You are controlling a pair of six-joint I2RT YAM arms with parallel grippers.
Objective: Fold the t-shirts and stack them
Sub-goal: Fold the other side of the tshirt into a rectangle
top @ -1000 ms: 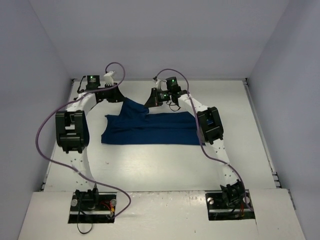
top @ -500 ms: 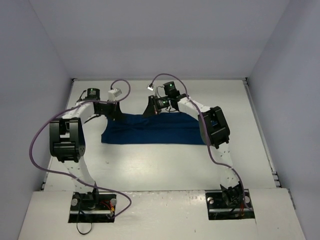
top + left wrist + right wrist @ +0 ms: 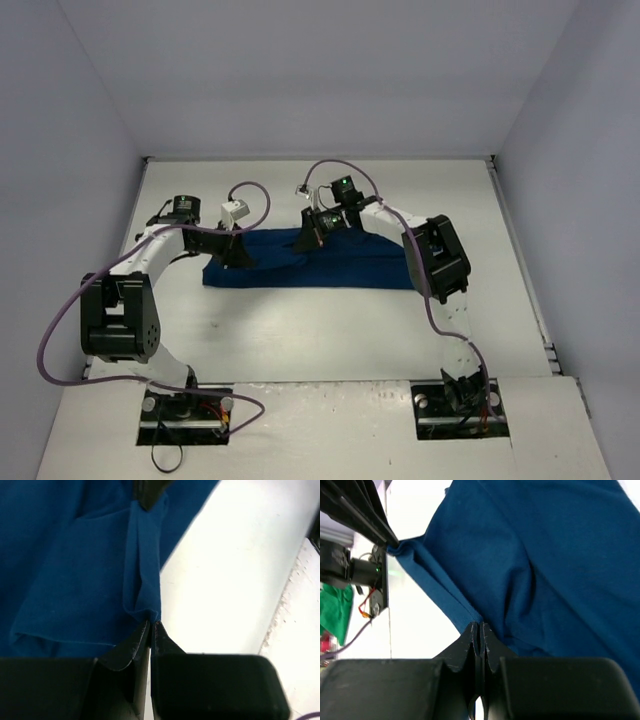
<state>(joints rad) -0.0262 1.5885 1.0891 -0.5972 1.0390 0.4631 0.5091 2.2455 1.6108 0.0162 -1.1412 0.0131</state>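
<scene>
1. The navy t-shirt (image 3: pixel 330 266) lay as a folded band across the far middle of the white table (image 3: pixel 300 330).
2. The left gripper (image 3: pixel 151 625) was clamped on a pinch of the shirt's edge near its left end.
3. The right gripper (image 3: pixel 479 628) was clamped on the same edge, nearer the middle.
4. A taut ridge of cloth ran between the two grippers.

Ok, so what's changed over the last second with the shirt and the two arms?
The left claw and the right claw have both come toward the near edge of the table. Each has stayed shut on a pinch of the t-shirt, drawing its far part nearer, over the rest. The raised flap has stayed up. Nothing was let go. The shirt's near edge stayed put.
</scene>
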